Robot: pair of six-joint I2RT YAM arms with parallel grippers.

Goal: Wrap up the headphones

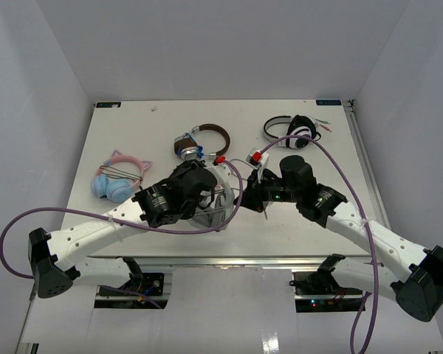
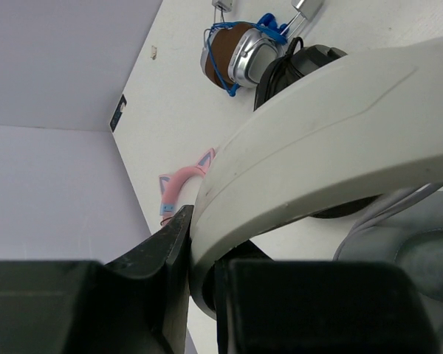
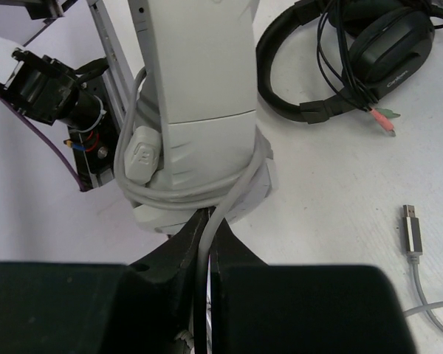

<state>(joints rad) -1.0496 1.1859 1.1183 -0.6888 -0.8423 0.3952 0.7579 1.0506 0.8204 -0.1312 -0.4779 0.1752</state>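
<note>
The headphones (image 1: 215, 198) are held up between my two grippers in the middle of the table. In the left wrist view my left gripper (image 2: 203, 258) is shut on the wide white band (image 2: 317, 140), with a grey ear cup (image 2: 413, 243) at the right. In the right wrist view my right gripper (image 3: 207, 240) is shut on the thin grey cable (image 3: 232, 193), just below the band (image 3: 199, 66). The cable is looped round the band's end, and its in-line control (image 3: 142, 155) lies on the loops. The cable's USB plug (image 3: 411, 230) hangs loose in the air.
A brown and silver pair (image 1: 201, 140) lies behind the headphones. A pink cat-ear pair (image 1: 118, 178) is at the left and a white pair with black cups (image 1: 294, 131) at the back right. A dark pair with pink and green plugs (image 3: 384, 44) lies close by.
</note>
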